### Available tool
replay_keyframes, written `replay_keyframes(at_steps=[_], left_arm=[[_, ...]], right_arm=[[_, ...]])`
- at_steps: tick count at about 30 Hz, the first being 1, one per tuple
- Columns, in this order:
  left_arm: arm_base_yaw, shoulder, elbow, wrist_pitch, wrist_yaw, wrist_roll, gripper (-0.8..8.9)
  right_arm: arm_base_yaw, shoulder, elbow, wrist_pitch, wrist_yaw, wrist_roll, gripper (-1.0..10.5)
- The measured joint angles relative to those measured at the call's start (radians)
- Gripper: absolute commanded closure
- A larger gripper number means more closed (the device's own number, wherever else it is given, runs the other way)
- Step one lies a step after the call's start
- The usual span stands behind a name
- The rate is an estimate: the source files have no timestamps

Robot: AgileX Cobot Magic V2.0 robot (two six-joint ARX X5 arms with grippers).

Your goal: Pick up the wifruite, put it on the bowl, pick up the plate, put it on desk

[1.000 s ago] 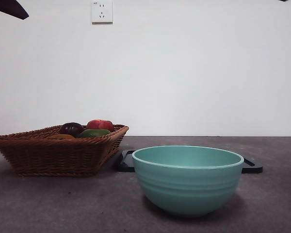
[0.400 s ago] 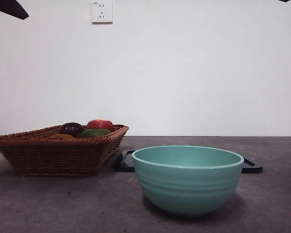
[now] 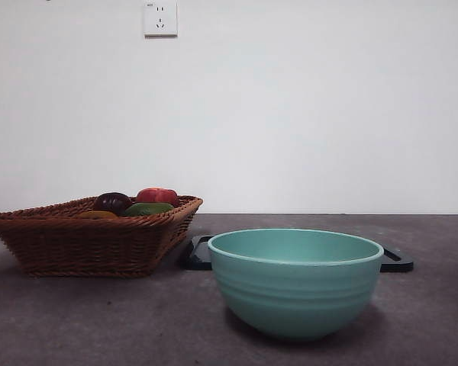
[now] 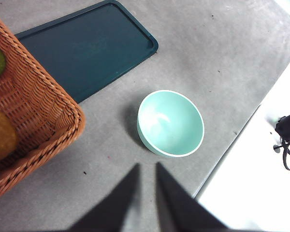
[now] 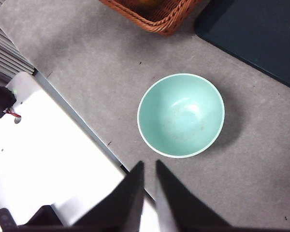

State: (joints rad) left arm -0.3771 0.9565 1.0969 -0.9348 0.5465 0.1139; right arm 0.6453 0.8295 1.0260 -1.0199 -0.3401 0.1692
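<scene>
Basket (image 3: 91,236): brown wicker, at the left on the desk (image 3: 99,320), holding a dark purple fruit (image 3: 112,202), a red fruit (image 3: 159,196) and a green fruit (image 3: 149,208).
Tray (image 3: 198,255): dark teal-green, flat on the desk, just behind the bowl and beside the basket.
Bowl (image 3: 295,280): teal-green, ridged outside, upright and empty, nearest the front camera, right of the basket.
Left gripper (image 4: 146,170): high above the desk, jaws drawn to a narrow gap, gripping nothing; bowl (image 4: 170,123) and tray (image 4: 87,48) below it.
Right gripper (image 5: 150,166): likewise high, jaws nearly together, empty; bowl (image 5: 181,115) below, near the desk's edge.
</scene>
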Motion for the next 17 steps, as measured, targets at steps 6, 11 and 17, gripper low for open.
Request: replay_keyframes(at_steps=[6,11,17], left_arm=[[0.0,0.0,0.0,0.0,0.0,0.0,8.06],[0.0,0.0,0.0,0.001,0.0,0.0,8.06],[0.0,0.0,0.0,0.003,0.0,0.0,8.06]], right_arm=[[0.0,0.0,0.0,0.01,0.0,-0.014,9.4],[0.0,0.0,0.0,0.031,0.0,-0.016,9.4],[0.0,0.0,0.0,0.044,0.0,-0.016,9.4]])
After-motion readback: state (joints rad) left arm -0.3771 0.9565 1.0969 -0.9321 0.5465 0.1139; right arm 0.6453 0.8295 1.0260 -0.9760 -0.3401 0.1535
